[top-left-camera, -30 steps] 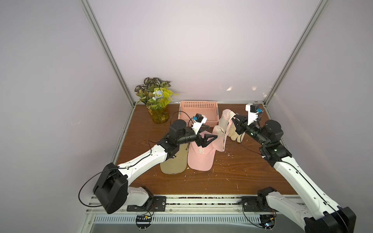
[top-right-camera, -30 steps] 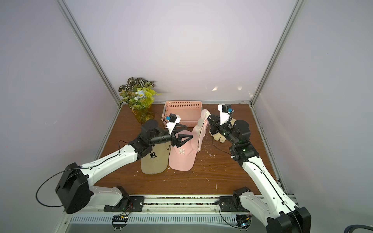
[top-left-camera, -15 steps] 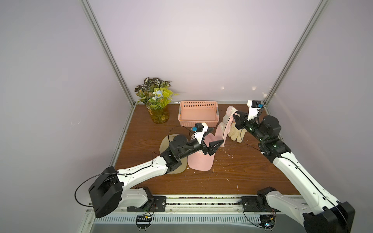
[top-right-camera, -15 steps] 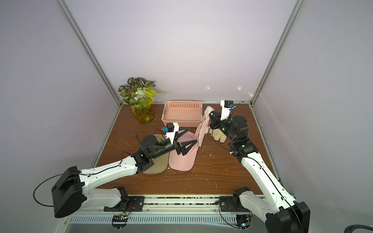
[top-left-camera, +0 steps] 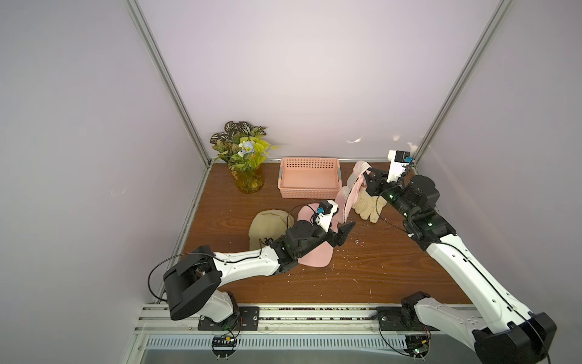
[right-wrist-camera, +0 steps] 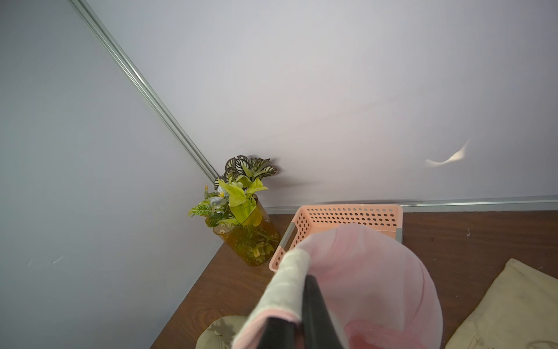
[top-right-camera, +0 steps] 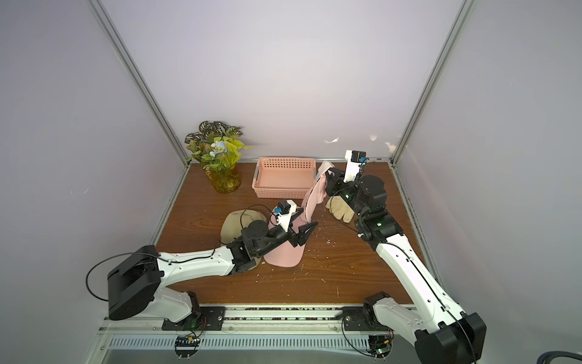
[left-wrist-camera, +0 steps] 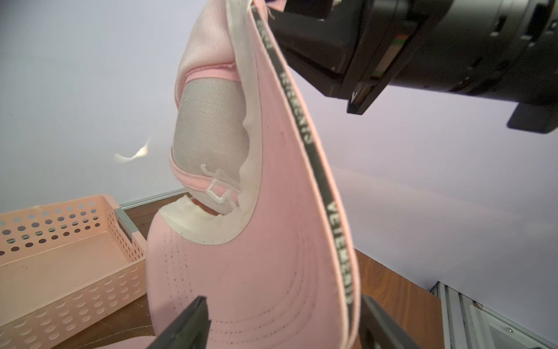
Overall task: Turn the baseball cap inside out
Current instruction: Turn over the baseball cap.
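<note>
beige cap [top-left-camera: 267, 227] partly behind left arm (logo half-covered), glove [top-right-camera: 340, 209] part-hidden

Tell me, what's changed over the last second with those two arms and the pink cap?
The left gripper swung down and toward the front, jaws open beside the pink cap's brim. The right gripper kept its pinch on the cap's rim, lifting it slightly toward the back. The beige cap, basket, gloves and plant stayed put.

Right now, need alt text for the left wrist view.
A pink baseball cap hangs lifted, its pale lining and lettered sweatband showing, pinched at the upper rim by the black right pincer. The left pincer stands open at the brim; a pink perforated basket sits on the wooden table.
</note>
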